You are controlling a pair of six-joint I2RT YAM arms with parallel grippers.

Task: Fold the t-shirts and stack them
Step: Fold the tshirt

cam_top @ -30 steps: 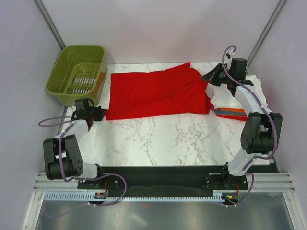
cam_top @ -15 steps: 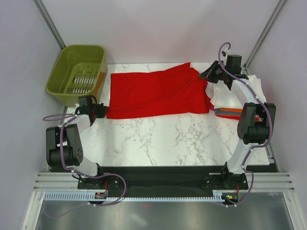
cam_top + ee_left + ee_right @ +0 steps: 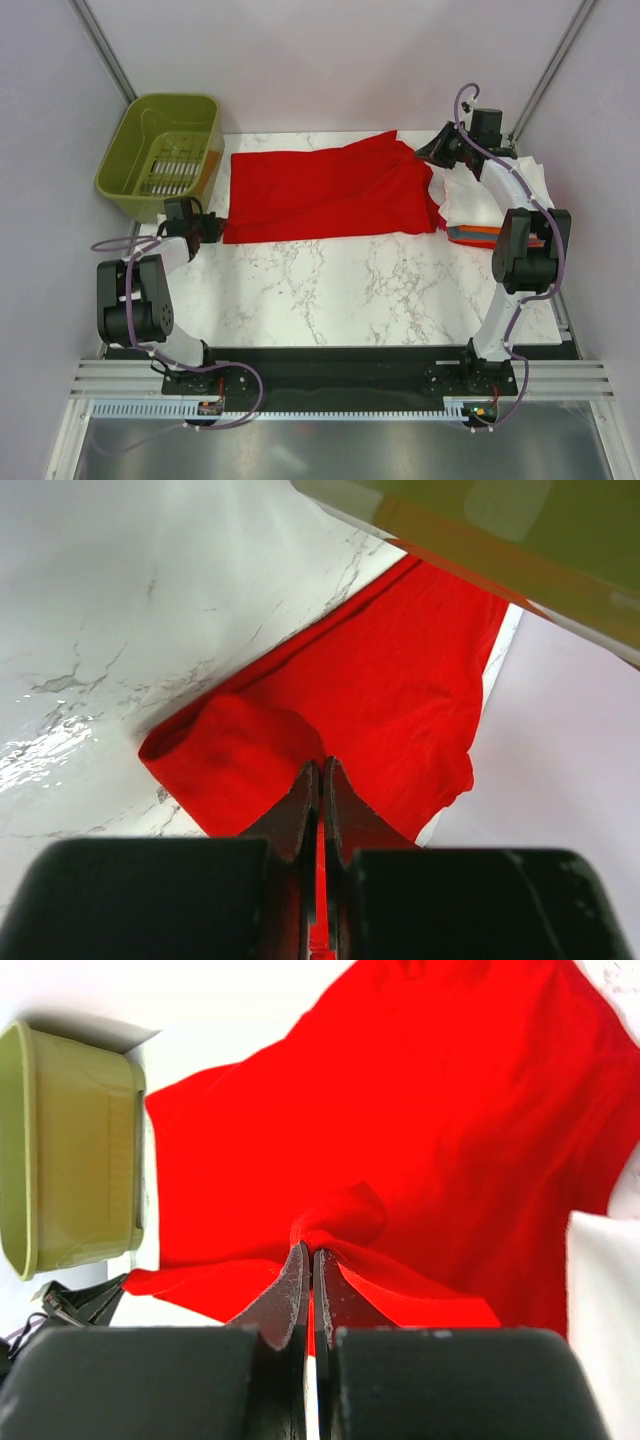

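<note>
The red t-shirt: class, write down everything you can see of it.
The red t-shirt is bright, plain, soft cloth, spread mostly flat and wrinkled across the far part of the marble table. The left gripper is shut on its near left corner, the right gripper on its far right edge, beside the stack of folded shirts.

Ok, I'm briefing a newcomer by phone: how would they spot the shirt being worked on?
On the marble table, look at the far side between the olive-green basket and the stack of folded shirts. The bright red t-shirt there is the only garment spread open, its ends pinched by the left gripper and the right gripper.
</note>
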